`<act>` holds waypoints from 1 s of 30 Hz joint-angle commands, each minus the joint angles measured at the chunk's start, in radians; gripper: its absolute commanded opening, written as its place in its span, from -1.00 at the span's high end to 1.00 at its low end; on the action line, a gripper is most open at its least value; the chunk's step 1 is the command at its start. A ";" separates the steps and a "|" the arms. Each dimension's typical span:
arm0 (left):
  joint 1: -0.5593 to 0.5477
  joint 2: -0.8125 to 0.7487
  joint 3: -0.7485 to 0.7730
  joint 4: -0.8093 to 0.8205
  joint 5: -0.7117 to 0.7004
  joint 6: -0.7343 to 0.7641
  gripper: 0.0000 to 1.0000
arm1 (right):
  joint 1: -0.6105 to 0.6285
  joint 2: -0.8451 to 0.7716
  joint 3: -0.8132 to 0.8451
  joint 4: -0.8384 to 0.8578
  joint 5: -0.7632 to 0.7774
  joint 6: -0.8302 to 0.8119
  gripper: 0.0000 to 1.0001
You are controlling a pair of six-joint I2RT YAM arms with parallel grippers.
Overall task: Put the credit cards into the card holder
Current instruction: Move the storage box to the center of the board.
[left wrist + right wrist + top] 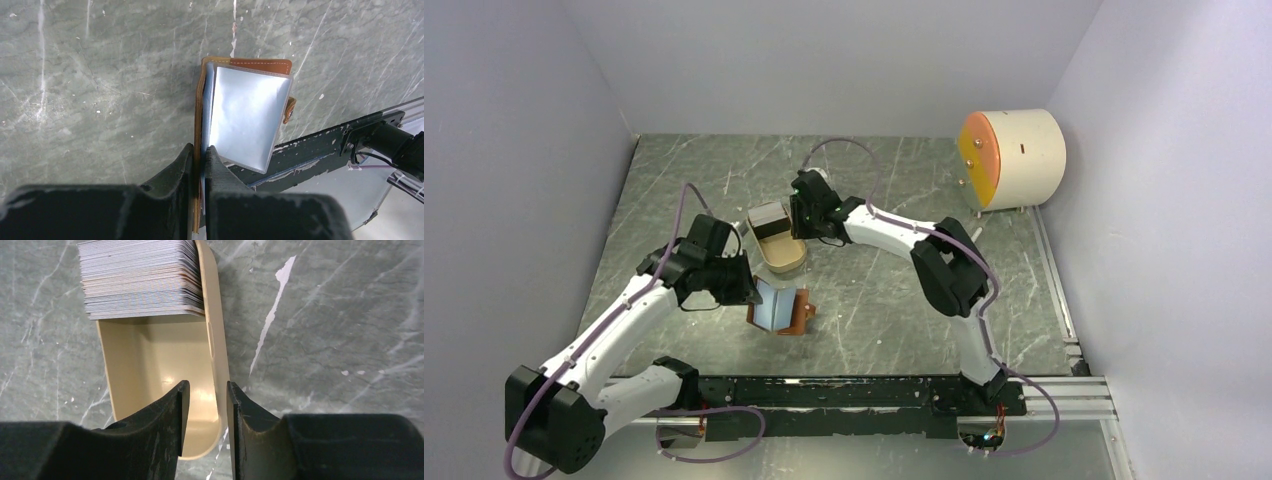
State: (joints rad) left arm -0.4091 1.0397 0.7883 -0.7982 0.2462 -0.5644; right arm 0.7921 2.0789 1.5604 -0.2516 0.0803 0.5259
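Left gripper (201, 150) jaws clamped tight on open card holder (260, 65) edge, just near-side of tan tray (150, 355); right gripper (207, 385) jaws half-open, empty, over tray's rim; credit cards (140, 280) stacked at tray's far end, so best pinch only the top card

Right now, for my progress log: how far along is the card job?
Done: the left gripper pinches the card holder, spread open. In hand: the right gripper, jaws parted and empty, hangs over the tan tray. Left: the credit cards sit stacked in that tray; whether any is in the holder, I cannot tell.
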 commanded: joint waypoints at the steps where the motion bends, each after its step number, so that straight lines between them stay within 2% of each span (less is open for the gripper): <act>1: 0.007 -0.037 0.025 0.001 0.006 0.015 0.82 | -0.002 0.057 0.076 -0.057 -0.021 -0.015 0.27; 6: 0.006 -0.038 0.028 -0.007 0.009 0.018 0.82 | -0.001 0.106 0.140 -0.122 0.010 -0.015 0.28; 12: 0.006 -0.044 0.026 0.000 0.004 0.016 0.82 | -0.001 0.138 0.160 -0.152 0.000 -0.006 0.42; 23: 0.008 -0.019 0.024 -0.012 -0.049 -0.017 0.82 | -0.005 0.118 0.114 -0.145 -0.005 0.047 0.63; 30: 0.008 -0.016 0.022 -0.013 -0.060 -0.024 0.82 | -0.009 0.099 0.100 -0.166 -0.011 0.069 0.68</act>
State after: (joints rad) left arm -0.4091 1.0267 0.7883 -0.8001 0.2123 -0.5732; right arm 0.7910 2.2032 1.6855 -0.3889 0.0742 0.5621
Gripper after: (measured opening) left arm 0.118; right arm 0.171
